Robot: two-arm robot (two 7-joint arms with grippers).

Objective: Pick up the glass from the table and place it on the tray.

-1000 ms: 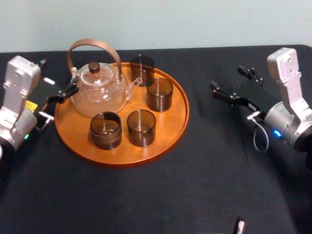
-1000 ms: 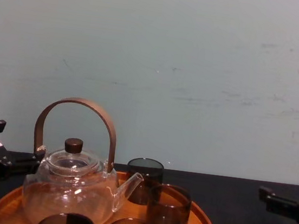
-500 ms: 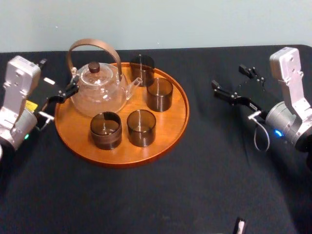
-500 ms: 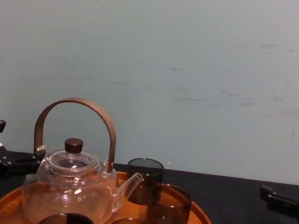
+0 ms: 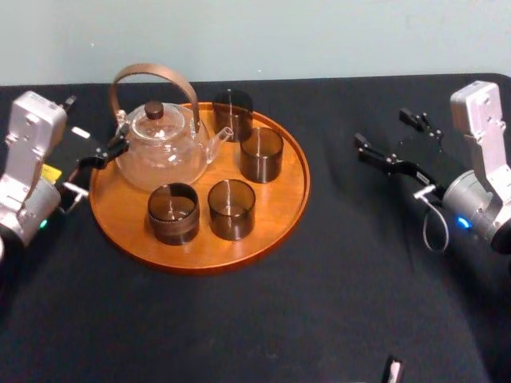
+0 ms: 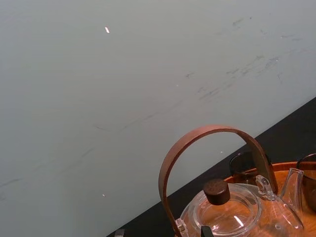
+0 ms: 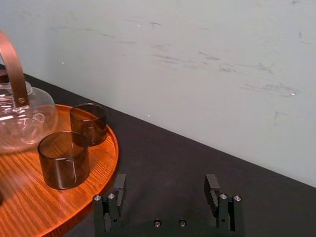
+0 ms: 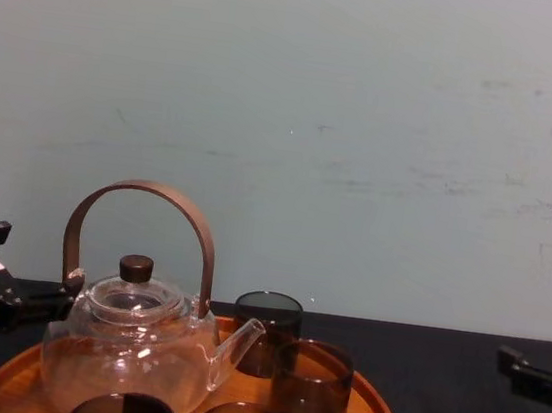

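1. In the chest view the lower edge cuts off the two nearest dark glasses [image 8: 122, 411]. A small object [image 5: 393, 370] at the table's near edge is too cropped to identify.
2. The table [image 5: 319, 279] is matte black, and behind it stands a pale, faintly scuffed wall [image 8: 366, 127].
3. Four glasses stand on the tray [image 5: 275, 199] beside a teapot [image 5: 160, 148]. I cannot tell which is the task's. The right gripper [image 5: 382, 128], fingers spread and empty, hovers well right of the tray. The left gripper [image 5: 96, 118], also spread, sits just beside the tray's left rim.
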